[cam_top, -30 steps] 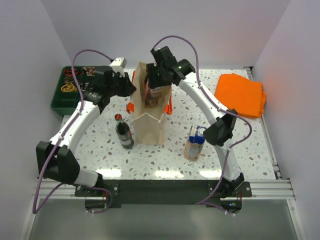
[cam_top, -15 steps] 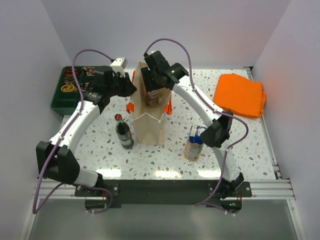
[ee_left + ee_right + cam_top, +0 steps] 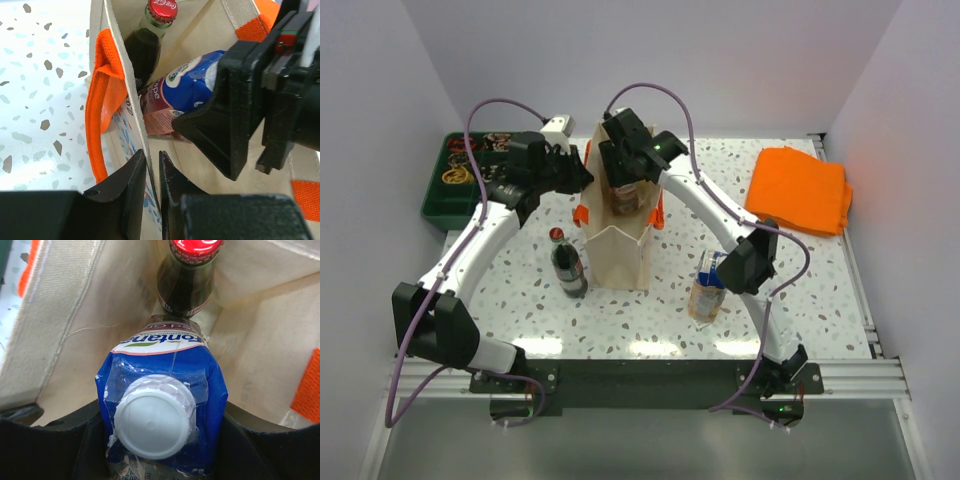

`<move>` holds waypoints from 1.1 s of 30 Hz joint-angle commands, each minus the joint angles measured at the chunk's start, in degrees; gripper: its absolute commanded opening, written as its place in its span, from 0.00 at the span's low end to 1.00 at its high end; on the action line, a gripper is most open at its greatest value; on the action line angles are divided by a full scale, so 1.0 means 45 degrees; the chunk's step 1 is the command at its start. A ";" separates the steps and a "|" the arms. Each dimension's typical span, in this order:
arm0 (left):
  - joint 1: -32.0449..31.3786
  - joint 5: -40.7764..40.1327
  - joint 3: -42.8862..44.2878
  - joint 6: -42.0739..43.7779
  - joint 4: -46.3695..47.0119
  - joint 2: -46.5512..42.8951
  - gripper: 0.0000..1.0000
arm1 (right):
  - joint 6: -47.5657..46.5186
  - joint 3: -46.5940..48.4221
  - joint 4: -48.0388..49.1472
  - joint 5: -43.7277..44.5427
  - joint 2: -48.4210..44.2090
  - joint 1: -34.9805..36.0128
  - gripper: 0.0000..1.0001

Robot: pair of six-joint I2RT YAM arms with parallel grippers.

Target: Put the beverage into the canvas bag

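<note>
We take the canvas bag (image 3: 618,255) as our landmark: it stands upright near the middle of the table (image 3: 820,290), its mouth open upward. Well to the bag's right and behind it lies a folded orange cloth (image 3: 800,188); well to its left sits a green tray (image 3: 450,180). Just left of the bag's front stands a cola bottle (image 3: 568,265), and to the right of its front, apart from it, a spare carton (image 3: 708,288). Neither is in the bag.

The left gripper (image 3: 151,161) is at the bag's left wall, its jaws drawn together on the cloth rim beside the orange handle (image 3: 102,100), and we judge it is holding the mouth open. The right gripper (image 3: 162,440) reaches down into the bag from above, clamped on the beverage carton (image 3: 160,375) at the level of its white cap (image 3: 155,415). So the beverage is within the bag's walls but, as we judge it, not set down. It hangs tilted, its lower end close against a second cola bottle (image 3: 190,275) standing at the bag's far end; we cannot tell whether they touch.

We see three risks:
- Let go at this tilt, the carton may fall against that bottle and knock it over or wedge crooked.
- If the thin rim slips from the left pinch, the wall could fold in over the carton.
- The right fingers sit close to the cloth, so they could snag it on the way out and drag the bag over
</note>
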 commanded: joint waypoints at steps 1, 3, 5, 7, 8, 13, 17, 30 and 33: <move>-0.0074 0.0344 -0.0054 0.0320 0.0461 -0.0292 0.22 | -0.0221 0.0546 0.3646 0.1344 -0.0847 0.0023 0.00; -0.0074 0.0363 -0.0073 0.0300 0.0480 -0.0292 0.22 | -0.0221 0.0370 0.3821 0.1402 -0.0808 0.0024 0.00; -0.0074 0.0402 -0.0054 0.0300 0.0500 -0.0292 0.22 | -0.0259 0.0331 0.3939 0.1461 -0.0730 0.0024 0.00; -0.0055 0.0422 -0.0074 0.0281 0.0500 -0.0292 0.22 | -0.0338 0.0311 0.3978 0.1519 -0.0691 0.0024 0.00; -0.0074 0.0422 -0.0093 0.0281 0.0519 -0.0272 0.22 | -0.0357 0.0311 0.4017 0.1597 -0.0652 0.0004 0.00; -0.0074 0.0500 -0.0190 0.0222 0.0578 -0.0272 0.22 | -0.0533 0.0155 0.4154 0.1696 -0.0495 0.0004 0.00; -0.0074 0.0500 -0.0230 0.0222 0.0598 -0.0311 0.22 | -0.0533 -0.0002 0.4330 0.1715 -0.0417 0.0024 0.00; -0.0074 0.0461 -0.0249 0.0222 0.0656 -0.0311 0.22 | -0.0475 -0.0372 0.4115 0.1676 -0.0573 0.0024 0.35; -0.0074 0.0422 -0.0269 0.0222 0.0676 -0.0331 0.22 | -0.0455 -0.0450 0.4076 0.1676 -0.0612 0.0024 0.45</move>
